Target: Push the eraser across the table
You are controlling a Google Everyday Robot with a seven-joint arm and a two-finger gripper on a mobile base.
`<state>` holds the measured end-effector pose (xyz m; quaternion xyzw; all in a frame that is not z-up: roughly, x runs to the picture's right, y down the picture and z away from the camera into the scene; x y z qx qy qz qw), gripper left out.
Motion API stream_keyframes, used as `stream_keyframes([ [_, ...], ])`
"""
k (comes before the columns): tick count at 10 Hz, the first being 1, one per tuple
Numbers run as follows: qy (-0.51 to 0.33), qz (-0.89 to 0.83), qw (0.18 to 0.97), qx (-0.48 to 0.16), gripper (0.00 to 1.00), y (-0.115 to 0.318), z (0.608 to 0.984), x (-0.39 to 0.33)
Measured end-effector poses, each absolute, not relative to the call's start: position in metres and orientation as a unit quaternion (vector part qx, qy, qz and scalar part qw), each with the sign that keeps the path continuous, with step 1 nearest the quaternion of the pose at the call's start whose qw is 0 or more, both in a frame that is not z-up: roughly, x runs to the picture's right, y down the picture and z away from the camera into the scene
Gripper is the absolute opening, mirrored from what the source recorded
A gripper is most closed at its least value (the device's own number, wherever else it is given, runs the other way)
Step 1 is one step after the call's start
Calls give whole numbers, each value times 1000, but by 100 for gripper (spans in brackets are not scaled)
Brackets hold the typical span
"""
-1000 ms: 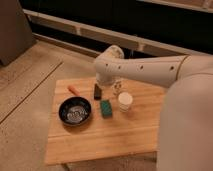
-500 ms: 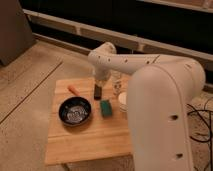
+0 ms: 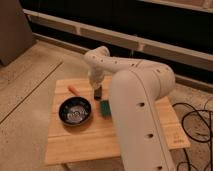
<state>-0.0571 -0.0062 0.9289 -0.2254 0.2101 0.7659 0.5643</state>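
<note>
Arm has swung farther over the light wooden-plank worktop; flat teal-green rectangular eraser lies just before the pressed-together tool, which should push low, squarely.

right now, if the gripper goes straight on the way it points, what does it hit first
Probably the dark bottle just below the gripper, which points down over the table, not the eraser; depth is unclear.

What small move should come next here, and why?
Probably bring the shut hand down beside the green eraser, clear of the dark bottle: the hand hangs above the bottle at the table's far side, and the eraser lies just in front, untouched.
</note>
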Motion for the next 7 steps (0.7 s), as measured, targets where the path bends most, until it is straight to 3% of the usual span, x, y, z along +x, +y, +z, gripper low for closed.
stream_keyframes([
  [7, 276, 745, 554, -249, 3, 26, 970, -55],
])
